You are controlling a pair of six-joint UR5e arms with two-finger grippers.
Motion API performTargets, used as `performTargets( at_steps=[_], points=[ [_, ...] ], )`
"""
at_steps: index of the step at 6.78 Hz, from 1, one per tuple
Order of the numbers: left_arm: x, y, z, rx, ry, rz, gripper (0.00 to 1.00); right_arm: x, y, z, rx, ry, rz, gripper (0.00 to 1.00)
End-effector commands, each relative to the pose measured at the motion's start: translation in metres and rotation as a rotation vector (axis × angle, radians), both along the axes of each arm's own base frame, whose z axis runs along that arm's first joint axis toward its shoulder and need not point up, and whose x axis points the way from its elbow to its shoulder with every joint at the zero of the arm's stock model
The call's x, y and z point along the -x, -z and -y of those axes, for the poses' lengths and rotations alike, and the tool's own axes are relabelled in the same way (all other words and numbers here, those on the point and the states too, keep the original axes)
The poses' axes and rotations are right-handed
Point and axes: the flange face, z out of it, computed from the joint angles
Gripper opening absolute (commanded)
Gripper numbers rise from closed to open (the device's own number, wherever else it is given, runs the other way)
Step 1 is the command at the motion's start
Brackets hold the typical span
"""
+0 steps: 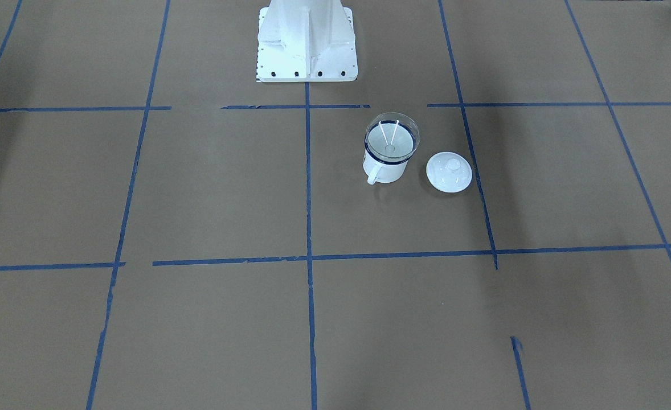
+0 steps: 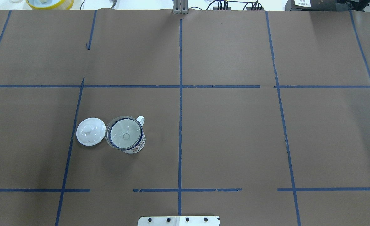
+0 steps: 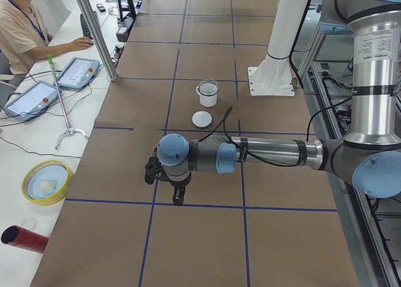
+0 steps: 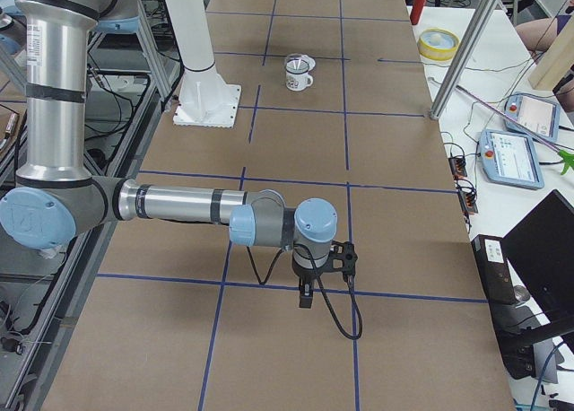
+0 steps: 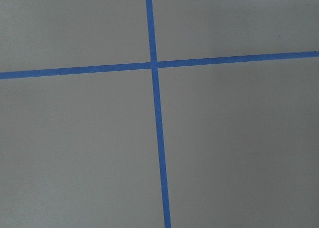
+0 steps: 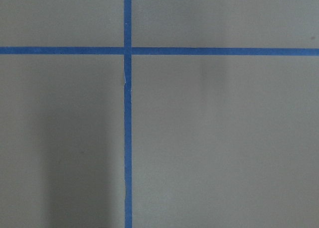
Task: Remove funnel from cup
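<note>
The clear funnel sits upright in the white mug, the cup, its wide mouth resting on the dark blue rim. Both show in the overhead view, funnel and cup, on the robot's left half of the table. My left gripper hangs over the table's left end, far from the cup. My right gripper hangs over the right end, far from the cup. I cannot tell whether either is open or shut. Both wrist views show only brown paper and blue tape.
A white domed lid with a knob lies flat next to the cup, on its side away from the table's middle. The robot's white base stands behind the cup. Tablets and a yellow bowl lie beyond the paper, near an operator.
</note>
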Motion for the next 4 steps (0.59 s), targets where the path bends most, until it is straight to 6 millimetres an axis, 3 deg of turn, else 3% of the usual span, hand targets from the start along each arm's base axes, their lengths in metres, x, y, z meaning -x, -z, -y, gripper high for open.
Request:
performTargets(
  at_steps=[1, 2, 3, 4],
  points=[
    [0.002, 0.010, -0.005, -0.058, 0.014, 0.035, 1.00, 0.000, 0.000, 0.000, 0.000, 0.000, 0.000, 1.00],
    [0.001, 0.031, -0.002, -0.055, 0.076, 0.024, 1.00, 0.000, 0.000, 0.000, 0.000, 0.000, 0.000, 1.00],
    [-0.030, 0.077, 0.001, -0.012, 0.134, -0.006, 1.00, 0.000, 0.000, 0.000, 0.000, 0.000, 0.000, 1.00],
    [-0.089, 0.128, 0.000, 0.032, 0.131, -0.037, 1.00, 0.000, 0.000, 0.000, 0.000, 0.000, 0.000, 1.00]
  ],
)
